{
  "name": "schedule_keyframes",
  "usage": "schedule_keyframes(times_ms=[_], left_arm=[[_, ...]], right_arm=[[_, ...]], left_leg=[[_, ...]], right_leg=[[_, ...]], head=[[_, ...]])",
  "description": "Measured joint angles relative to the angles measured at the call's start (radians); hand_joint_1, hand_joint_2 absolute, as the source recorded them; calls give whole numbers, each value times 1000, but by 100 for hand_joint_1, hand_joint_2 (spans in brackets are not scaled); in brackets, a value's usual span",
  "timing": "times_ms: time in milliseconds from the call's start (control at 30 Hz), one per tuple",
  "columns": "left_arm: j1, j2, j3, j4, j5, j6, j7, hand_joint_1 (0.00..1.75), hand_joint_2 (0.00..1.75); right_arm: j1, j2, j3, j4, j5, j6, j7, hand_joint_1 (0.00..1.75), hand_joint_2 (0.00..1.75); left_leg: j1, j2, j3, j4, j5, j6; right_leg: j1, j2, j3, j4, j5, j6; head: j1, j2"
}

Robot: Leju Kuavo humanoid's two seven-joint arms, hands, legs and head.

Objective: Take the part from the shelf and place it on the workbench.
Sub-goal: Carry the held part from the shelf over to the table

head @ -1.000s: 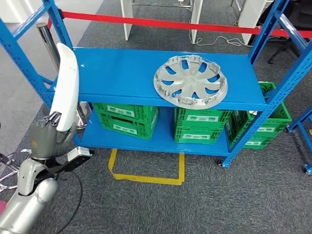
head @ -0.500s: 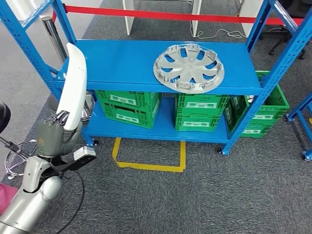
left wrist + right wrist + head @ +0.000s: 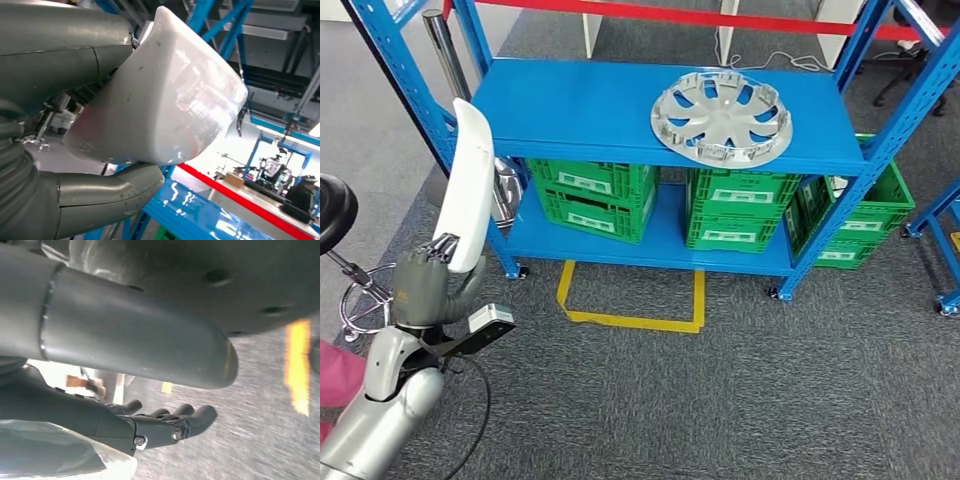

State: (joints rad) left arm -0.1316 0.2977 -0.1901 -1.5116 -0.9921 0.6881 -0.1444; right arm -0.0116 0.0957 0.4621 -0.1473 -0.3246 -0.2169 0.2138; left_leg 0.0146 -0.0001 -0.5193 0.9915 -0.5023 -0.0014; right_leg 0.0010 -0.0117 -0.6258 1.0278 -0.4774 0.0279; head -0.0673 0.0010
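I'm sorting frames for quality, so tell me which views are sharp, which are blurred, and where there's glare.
Head view: sharp and evenly lit, with the silver spoked wheel cover crisp on the blue metal shelf. Left wrist view: the long white plastic part has glossy highlights, and the background is bright and soft. Right wrist view: the floor is smeared and the right hand is dim.

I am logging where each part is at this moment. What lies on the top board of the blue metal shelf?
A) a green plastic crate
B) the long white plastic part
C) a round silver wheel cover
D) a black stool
C: the round silver wheel cover lies flat on the top board of the blue metal shelf, while the left hand holds the long white plastic part upright beside the shelf.
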Motion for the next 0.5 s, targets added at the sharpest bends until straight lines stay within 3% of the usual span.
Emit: schedule_keyframes(times_ms=[67, 133, 167, 200, 233, 300, 367, 433, 467, 500], left_arm=[[12, 6, 6, -4, 4, 4, 3, 175, 175], [22, 10, 12, -6, 5, 6, 3, 175, 175], [26, 11, 14, -6, 5, 7, 3, 175, 175], [30, 12, 15, -6, 5, 7, 3, 175, 175], [32, 13, 16, -6, 5, 7, 3, 175, 175], [35, 16, 19, -10, 5, 7, 3, 175, 175], [35, 18, 21, -14, 5, 8, 3, 175, 175], [37, 21, 22, -18, 6, 9, 3, 175, 175], [38, 22, 22, -19, 6, 9, 3, 175, 175], [40, 24, 23, -19, 6, 10, 3, 175, 175]], right_arm=[[0, 0, 1, -2, 3, -6, -38, 0, 0], [0, 0, 2, -3, 4, -7, -47, 0, 0], [0, 0, 3, -4, 4, -7, -49, 0, 0], [0, 0, 4, -5, 4, -7, -50, 0, 0], [0, 0, 4, -6, 4, -7, -51, 0, 0], [-2, 0, 4, -7, 5, -7, -53, 0, 0], [-4, -1, 5, -9, 6, -8, -54, 0, 0], [-4, -1, 6, -9, 6, -8, -54, 0, 0], [-4, -1, 6, -9, 6, -8, -54, 0, 0], [-4, 0, 6, -10, 6, -9, -54, 0, 0]], left_leg=[[-1, 3, -14, 2, 15, 18], [-5, 4, -34, 8, 28, 25], [-8, 4, -44, 12, 34, 26], [-11, 3, -55, 16, 40, 27], [-15, 2, -65, 20, 46, 28], [-22, -1, -84, 24, 61, 26], [-23, -3, -95, 23, 79, 19], [-21, -3, -101, 16, 101, 8], [-19, -3, -105, 16, 101, 2], [-19, -4, -112, 25, 84, -4]], right_leg=[[-2, 5, -33, 99, -83, 9], [-3, 6, -65, 233, -151, 12], [-3, 6, -67, 269, -160, 10], [-2, 7, -52, 268, -151, 6], [-1, 8, -18, 227, -128, -1], [6, 14, 83, 79, -85, -23], [13, 19, 149, -26, -74, -36], [16, 19, 148, -50, -61, -38], [14, 16, 140, -54, -48, -42], [12, 13, 129, -59, -35, -48]], head=[[5, 0], [9, 0], [9, 0], [10, 0], [10, 0], [9, 0], [8, 0], [8, 0], [10, 0], [10, 0]])
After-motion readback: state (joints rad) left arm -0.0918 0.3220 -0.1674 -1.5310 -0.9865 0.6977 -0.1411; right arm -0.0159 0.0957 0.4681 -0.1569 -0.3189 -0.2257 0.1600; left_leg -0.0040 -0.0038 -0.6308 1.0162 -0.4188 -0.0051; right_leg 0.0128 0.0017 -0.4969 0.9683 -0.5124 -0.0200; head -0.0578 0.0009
